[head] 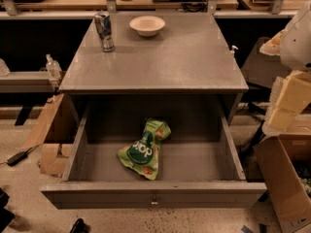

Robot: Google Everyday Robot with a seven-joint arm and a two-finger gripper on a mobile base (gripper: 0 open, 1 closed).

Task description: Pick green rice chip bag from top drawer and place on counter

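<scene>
Counter: grey cabinet top, bowl and can at the rear.
Top drawer: pulled open, knob facing the camera.
Gripper: right edge of view, beside the cabinet, well apart from the bag; open and holding nothing.
Green rice chip bag: lying crumpled on the drawer floor, near centre.
Bowl: white, rear centre.
Can: silver, upright, rear left.

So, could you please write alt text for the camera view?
The green rice chip bag lies in the open top drawer. On the counter above stand a can and a white bowl; the gripper is at the right edge, outside the drawer.
</scene>
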